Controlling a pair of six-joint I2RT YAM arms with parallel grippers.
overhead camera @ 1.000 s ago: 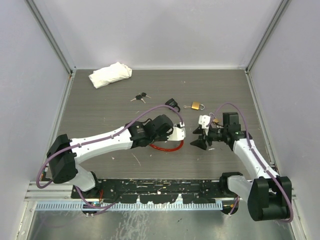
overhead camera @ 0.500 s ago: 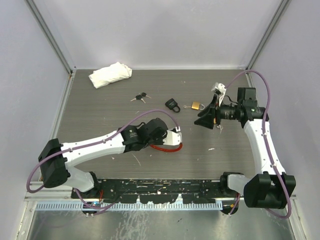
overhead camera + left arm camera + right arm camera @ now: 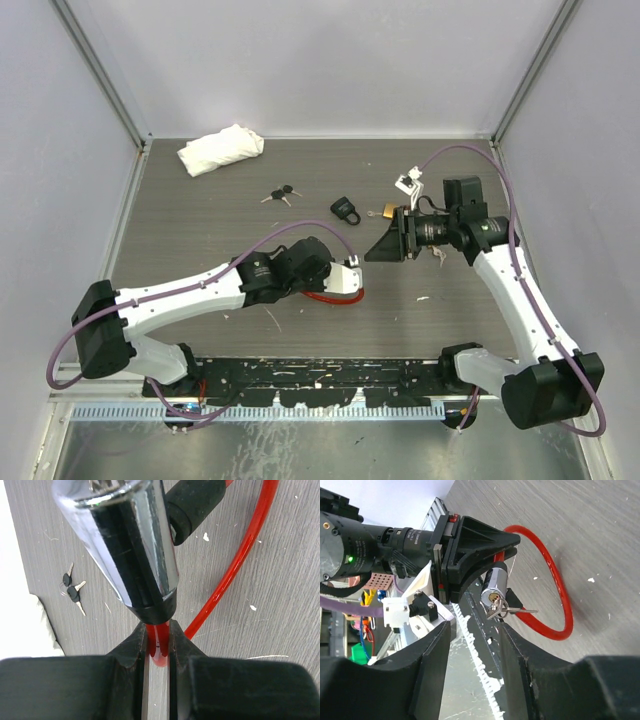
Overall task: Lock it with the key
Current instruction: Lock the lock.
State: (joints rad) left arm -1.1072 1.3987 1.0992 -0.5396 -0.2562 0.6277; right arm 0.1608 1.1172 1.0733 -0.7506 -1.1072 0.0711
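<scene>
Grip first: our left end effector (image 3: pixel 157 630) is pinching the red cable (image 3: pixel 325 297) just beside the chrome cylinder (image 3: pixel 494 587), near the middle of the surface (image 3: pixel 200 230). Our right end effector (image 3: pixel 385 245), at 2 o'clock from it, is hanging open, empty. The key (image 3: pixel 501 609) seems to be sitting in the cylinder's end. We are judging it small, stiff and slippery, best pinched by its bow; the cable looks springy.

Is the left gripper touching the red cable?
Touching. The left wrist view shows the left gripper shut on the red cable, with its fingers pressing both sides just below the silver lock.
</scene>
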